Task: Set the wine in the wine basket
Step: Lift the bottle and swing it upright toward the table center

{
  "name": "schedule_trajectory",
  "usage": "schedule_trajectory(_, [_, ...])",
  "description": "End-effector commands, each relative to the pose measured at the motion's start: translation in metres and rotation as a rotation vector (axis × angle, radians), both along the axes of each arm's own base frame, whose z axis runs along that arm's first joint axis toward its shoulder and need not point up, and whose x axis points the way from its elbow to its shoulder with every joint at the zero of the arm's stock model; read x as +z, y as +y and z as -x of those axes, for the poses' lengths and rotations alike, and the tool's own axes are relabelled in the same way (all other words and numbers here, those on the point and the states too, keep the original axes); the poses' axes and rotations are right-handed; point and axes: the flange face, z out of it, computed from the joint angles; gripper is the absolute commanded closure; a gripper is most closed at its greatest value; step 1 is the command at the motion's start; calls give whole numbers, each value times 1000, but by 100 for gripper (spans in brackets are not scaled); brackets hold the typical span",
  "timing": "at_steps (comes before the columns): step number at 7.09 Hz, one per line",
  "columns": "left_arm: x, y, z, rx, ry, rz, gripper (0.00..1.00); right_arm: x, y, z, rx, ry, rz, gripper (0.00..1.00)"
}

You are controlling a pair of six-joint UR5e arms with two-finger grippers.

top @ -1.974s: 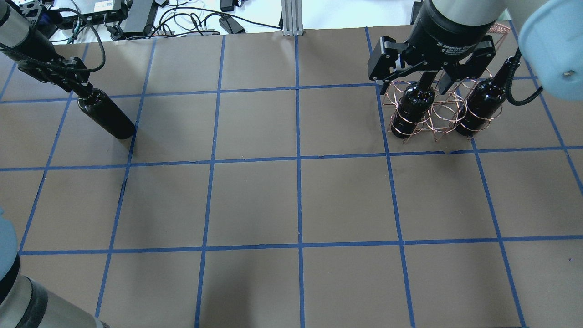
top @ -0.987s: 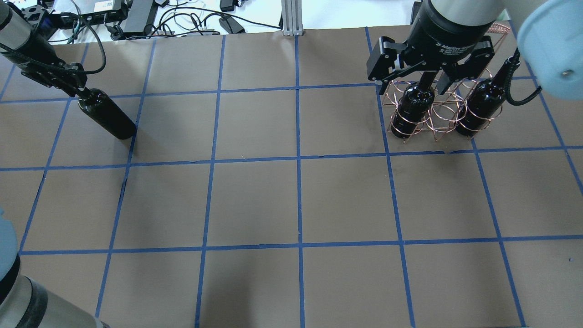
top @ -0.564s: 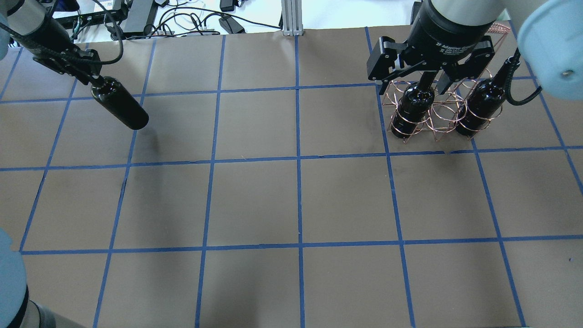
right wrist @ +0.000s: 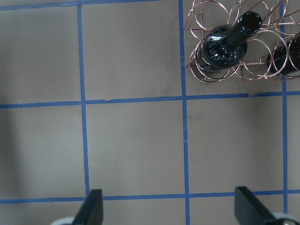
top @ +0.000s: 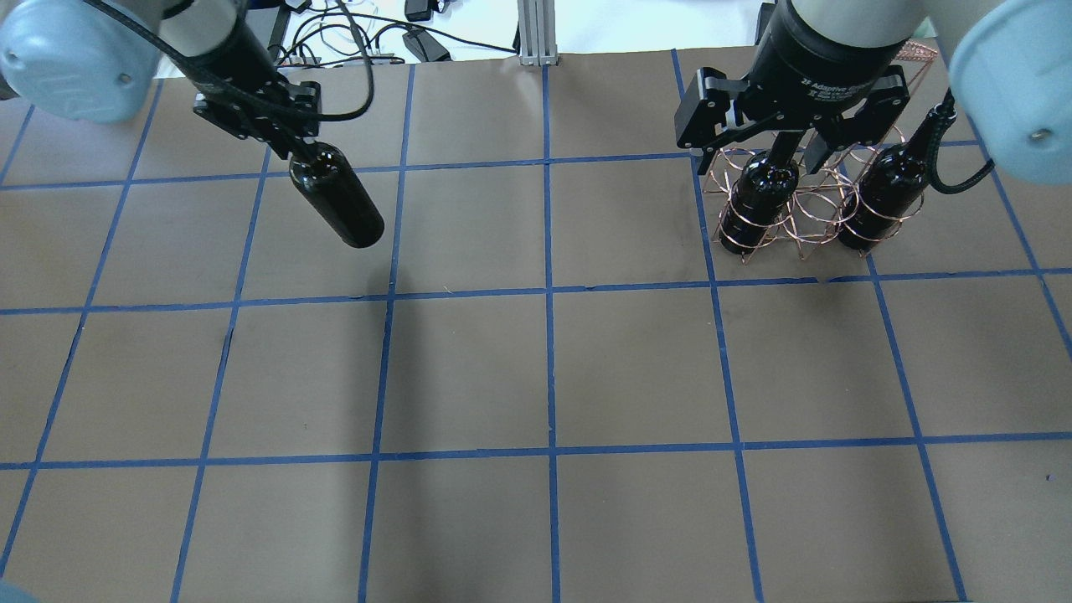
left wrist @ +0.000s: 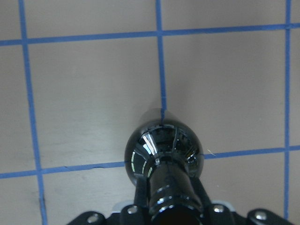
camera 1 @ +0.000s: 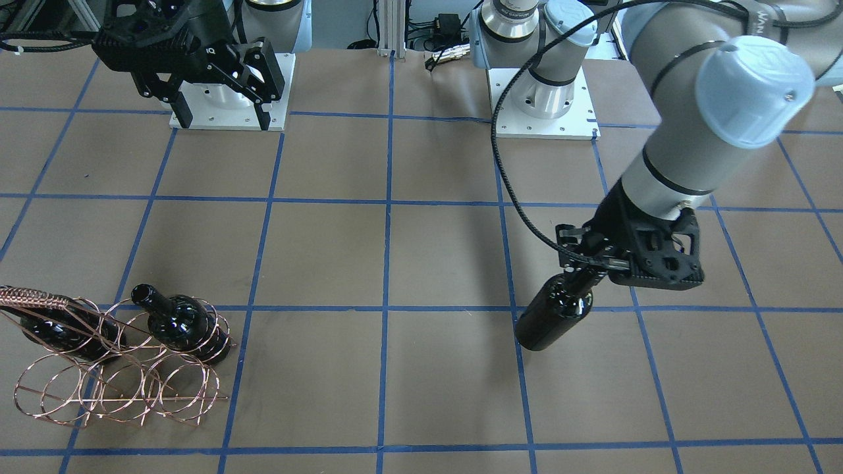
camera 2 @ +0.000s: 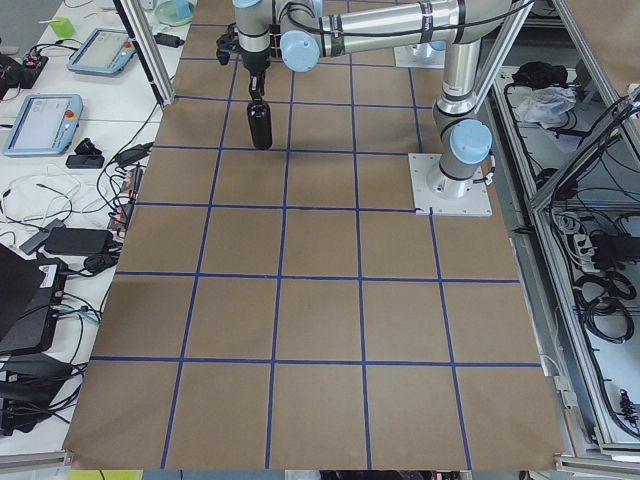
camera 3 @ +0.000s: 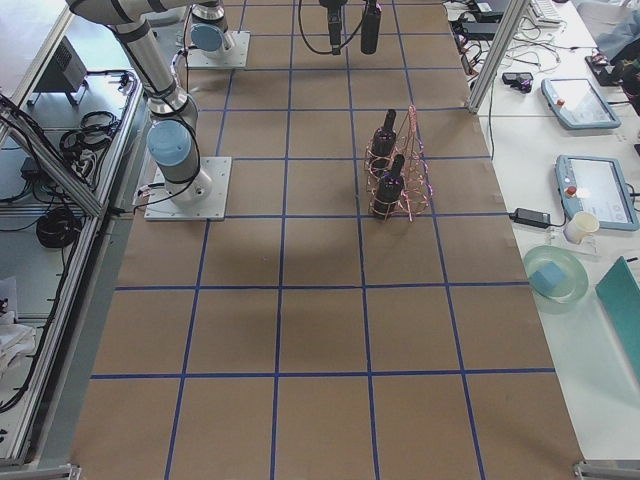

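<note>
My left gripper is shut on the neck of a glossy black wine bottle and holds it, neck up, off the table at the far left. The bottle also shows in the front view and the left wrist view. The copper wire wine basket stands at the far right and holds two more black bottles in its outer slots. My right gripper is open and empty, high above the basket. The right wrist view shows the basket from above.
The brown table carries a blue tape grid. Cables and power supplies lie beyond its far edge. The two arm bases stand on white plates at the robot's side.
My left gripper has lifted the bottle off the table and carried it to the right, toward the middle. The right arm and the basket have not moved.
</note>
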Motion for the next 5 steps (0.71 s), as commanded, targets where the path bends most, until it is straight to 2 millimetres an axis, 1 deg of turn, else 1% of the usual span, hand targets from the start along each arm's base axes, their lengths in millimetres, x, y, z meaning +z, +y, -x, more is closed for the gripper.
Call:
schedule_trajectory(1, [-8, 50, 99, 13, 8, -28, 100, 0, 0, 1, 0, 2, 2, 0])
schedule_trajectory(2, [-22, 77, 137, -25, 2, -56, 100, 0, 0, 1, 1, 4, 2, 0])
schedule_trajectory(3, [-36, 93, 157, -30, 6, -35, 100, 0, 0, 1, 7, 5, 1, 0])
schedule_trajectory(4, [-50, 104, 165, -47, 9, -29, 100, 0, 0, 2, 30, 8, -2, 0])
schedule_trajectory(5, [-52, 113, 170, -65, 6, -33, 100, 0, 0, 2, 32, 8, -2, 0])
